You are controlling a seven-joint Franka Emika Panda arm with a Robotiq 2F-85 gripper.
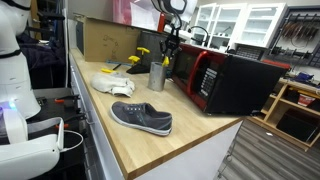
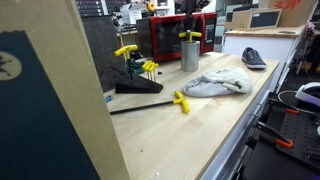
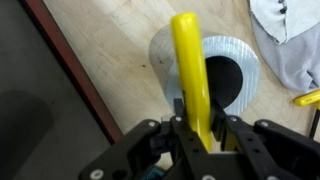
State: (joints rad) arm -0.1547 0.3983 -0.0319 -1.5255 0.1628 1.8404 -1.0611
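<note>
1. Above the metal cup (image 3: 240,55) on the wooden bench (image 1: 200,112), the gripper (image 3: 200,128) is clamped on a yellow-handled tool (image 3: 188,60).
2. Its shaft is hidden behind the handle.
3. Grey cloth (image 3: 290,40) beside the cup is cut off by the picture's edge.

Tool (image 3: 190,70) over cup (image 3: 245,62), cloth (image 3: 292,40) beside, shoe (image 1: 141,118) apart

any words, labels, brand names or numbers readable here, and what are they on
No text can be read in any view.
On the dark panel, a round mark: too blurred to read.
The cardboard box, microwave, shoe: no legible print.
The yellow handle in the pincer: no marking shows.
</note>
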